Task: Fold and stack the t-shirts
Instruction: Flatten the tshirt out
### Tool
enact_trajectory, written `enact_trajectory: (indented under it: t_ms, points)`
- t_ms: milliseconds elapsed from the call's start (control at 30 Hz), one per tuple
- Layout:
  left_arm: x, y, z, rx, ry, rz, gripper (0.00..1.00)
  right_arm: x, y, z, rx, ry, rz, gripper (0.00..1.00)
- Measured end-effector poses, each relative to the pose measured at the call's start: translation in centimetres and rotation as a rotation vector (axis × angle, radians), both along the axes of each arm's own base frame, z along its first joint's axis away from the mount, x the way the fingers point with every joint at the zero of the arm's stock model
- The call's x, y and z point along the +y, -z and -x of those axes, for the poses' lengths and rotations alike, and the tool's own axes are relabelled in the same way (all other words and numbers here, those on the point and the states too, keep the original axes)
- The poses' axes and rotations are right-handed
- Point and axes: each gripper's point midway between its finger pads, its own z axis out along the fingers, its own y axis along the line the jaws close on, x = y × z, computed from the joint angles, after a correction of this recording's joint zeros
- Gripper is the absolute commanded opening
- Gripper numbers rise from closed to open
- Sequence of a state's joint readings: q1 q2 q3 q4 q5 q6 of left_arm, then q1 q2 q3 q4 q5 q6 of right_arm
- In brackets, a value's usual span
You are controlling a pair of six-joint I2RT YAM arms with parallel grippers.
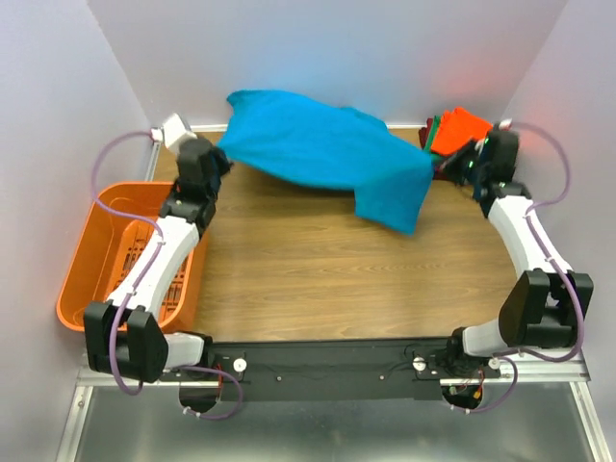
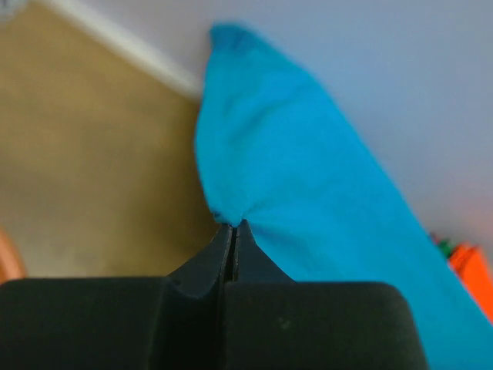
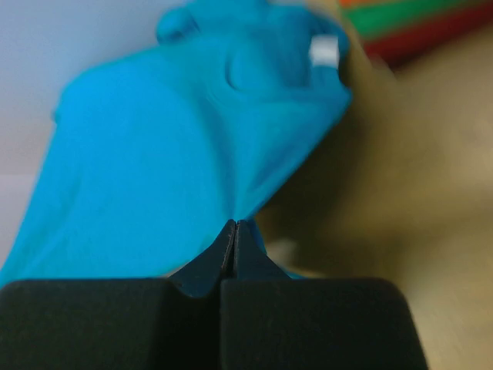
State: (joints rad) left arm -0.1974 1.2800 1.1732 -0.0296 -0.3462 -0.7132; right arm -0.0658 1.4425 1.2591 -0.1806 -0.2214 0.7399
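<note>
A teal-blue t-shirt (image 1: pixel 322 149) hangs stretched above the back of the table between my two arms, one flap drooping at the right (image 1: pixel 395 202). My left gripper (image 2: pixel 233 225) is shut on a pinch of its cloth (image 2: pixel 308 193) at the left end. At the other end my right gripper (image 3: pixel 236 223) is shut on the same shirt (image 3: pixel 169 169), whose small white neck label (image 3: pixel 324 52) shows. In the back right corner lie folded t-shirts, orange (image 1: pixel 460 127) on top, with green and dark red edges (image 3: pixel 416 31) beneath.
An orange slotted plastic basket (image 1: pixel 91 260) stands at the table's left edge beside my left arm. Bare wooden tabletop (image 1: pixel 346 279) runs from the shirt to the arms' black base rail. Pale walls close in the back and both sides.
</note>
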Motion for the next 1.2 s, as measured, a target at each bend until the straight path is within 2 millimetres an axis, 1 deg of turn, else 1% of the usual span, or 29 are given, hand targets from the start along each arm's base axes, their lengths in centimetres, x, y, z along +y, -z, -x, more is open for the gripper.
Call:
enact_trajectory:
  t_ms: [33,67,100,167,200,233,267,300,333,433,600,800,867,933,1000,1200]
  points:
    - [-0.2,3.6,0.4,0.073,0.011,0.005,0.0,0.0,3.7,1.1,0.08,0.002,-0.004,0.01]
    - [-0.4,6.2,0.8,0.125,0.02,0.014,0.0,0.1,6.6,2.2,0.15,0.003,-0.009,0.01]
    - [-0.5,9.7,1.7,0.201,0.027,0.017,0.0,0.2,9.3,3.3,0.217,0.003,-0.012,0.01]
    - [-0.8,14.6,3.3,0.303,0.036,0.032,0.0,0.2,13.1,5.0,0.311,0.002,-0.015,0.01]
    - [-0.9,16.2,3.9,0.337,0.039,0.039,0.0,0.3,14.5,5.7,0.346,0.001,-0.013,0.01]
    - [-1.0,17.2,4.4,0.36,0.038,0.042,0.0,0.2,15.5,6.3,0.371,0.003,-0.012,0.01]
    - [-1.0,18.2,4.9,0.381,0.037,0.048,0.0,0.2,16.4,6.8,0.392,0.004,-0.008,0.01]
    - [-1.1,19.1,5.3,0.399,0.036,0.057,0.0,0.1,16.9,7.0,0.403,0.005,-0.005,0.01]
    - [-1.3,19.5,5.5,0.407,0.034,0.064,0.0,0.1,17.6,7.4,0.42,0.007,0.001,0.01]
    - [-1.5,20.8,6.1,0.434,0.022,0.089,0.0,-0.3,18.5,7.9,0.438,0.02,0.024,0.01]
    - [-0.7,23.0,6.8,0.495,-0.05,0.105,0.0,-1.1,20.0,8.5,0.471,0.05,0.054,0.01]
    - [0.1,23.1,6.6,0.487,-0.104,0.108,0.0,-0.9,22.4,10.4,0.524,0.048,0.051,0.01]
    - [0.5,23.1,6.5,0.486,-0.115,0.108,0.0,-0.8,23.1,11.4,0.542,0.047,0.05,0.01]
    - [1.0,23.2,6.4,0.486,-0.125,0.105,0.0,-0.8,23.4,12.0,0.55,0.046,0.049,0.01]
    - [1.4,23.2,6.2,0.486,-0.131,0.097,0.0,-0.8,23.3,12.0,0.545,0.047,0.05,0.02]
    - [1.3,23.2,6.3,0.491,-0.113,0.084,0.0,-1.2,23.1,11.9,0.535,0.067,0.063,0.01]
